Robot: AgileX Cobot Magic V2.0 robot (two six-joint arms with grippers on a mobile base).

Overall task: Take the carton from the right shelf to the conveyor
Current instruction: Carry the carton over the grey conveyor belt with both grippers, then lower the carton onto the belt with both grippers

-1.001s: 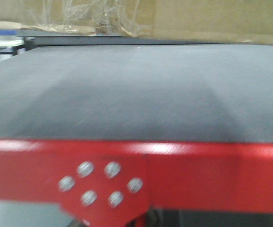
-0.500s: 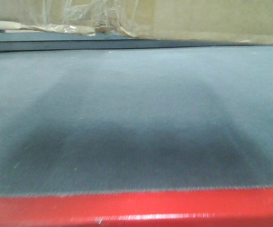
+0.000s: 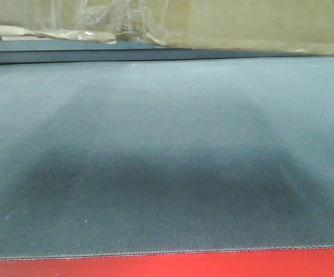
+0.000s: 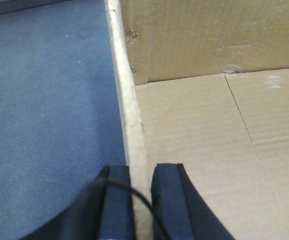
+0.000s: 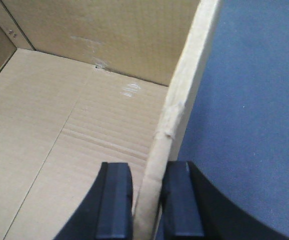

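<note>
The brown carton [image 3: 242,23] fills the top of the front view, held above the far part of the conveyor [image 3: 167,144], with wrinkled clear tape [image 3: 109,20] on its lower seam. My left gripper [image 4: 142,172] is shut on the carton's left wall [image 4: 129,100], one finger outside and one inside. My right gripper [image 5: 148,170] is shut on the right wall [image 5: 184,90] in the same way. Both wrist views look into the open carton [image 4: 209,135] [image 5: 74,115], with grey belt [image 4: 49,100] [image 5: 254,100] below its outer sides. The right shelf is out of view.
The red edge strip [image 3: 167,266] runs along the belt's near side at the bottom of the front view. A dark rail [image 3: 97,56] lies along the belt's far side. A broad shadow [image 3: 167,190] spreads over the belt's middle.
The red edge has dropped from mid-frame to the bottom of the front view, and its bolted bracket has left the frame. The belt now fills the picture. The carton stays at the top.
</note>
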